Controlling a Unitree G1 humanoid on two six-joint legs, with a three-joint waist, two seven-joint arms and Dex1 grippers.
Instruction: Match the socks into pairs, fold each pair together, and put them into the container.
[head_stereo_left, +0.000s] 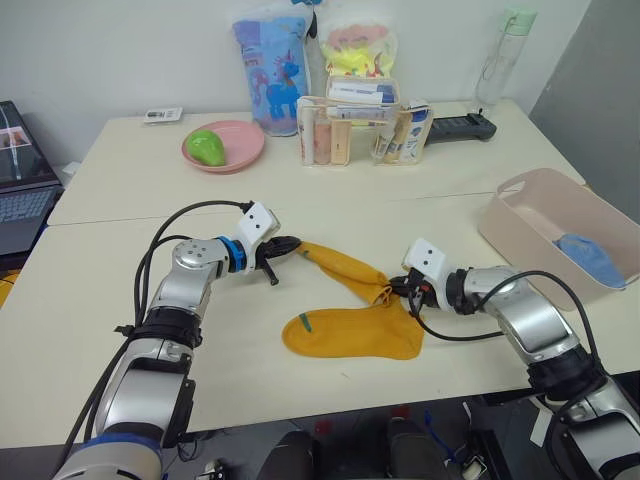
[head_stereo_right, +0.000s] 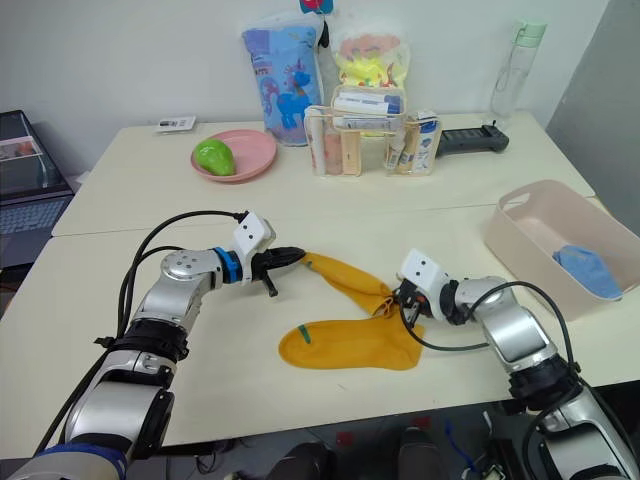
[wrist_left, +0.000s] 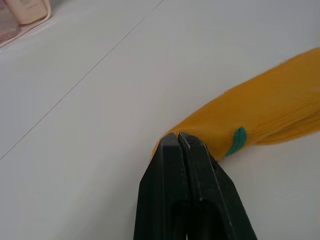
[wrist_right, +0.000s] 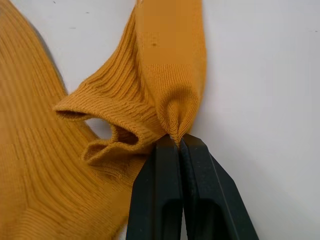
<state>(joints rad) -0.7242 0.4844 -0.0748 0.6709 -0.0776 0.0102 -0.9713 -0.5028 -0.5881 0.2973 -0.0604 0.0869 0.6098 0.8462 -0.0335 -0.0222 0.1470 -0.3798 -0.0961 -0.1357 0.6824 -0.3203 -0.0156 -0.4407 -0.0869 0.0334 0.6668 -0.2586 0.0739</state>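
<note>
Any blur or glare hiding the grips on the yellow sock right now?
Left wrist view: jaws and yellow sock sharp, far organizer soft. Right wrist view: cuff crisp, soft shadow beside it. Left eye view: even light, no glare on the table.

Layout relative to the bin (head_stereo_left: 520, 215): two socks (head_stereo_left: 350, 305) on the table (head_stereo_left: 120, 290) to its left; one sock (head_stereo_left: 592, 257) inside it.

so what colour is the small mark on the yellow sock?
Teal-green mark on the mustard sock; clearest in left wrist view.
</note>
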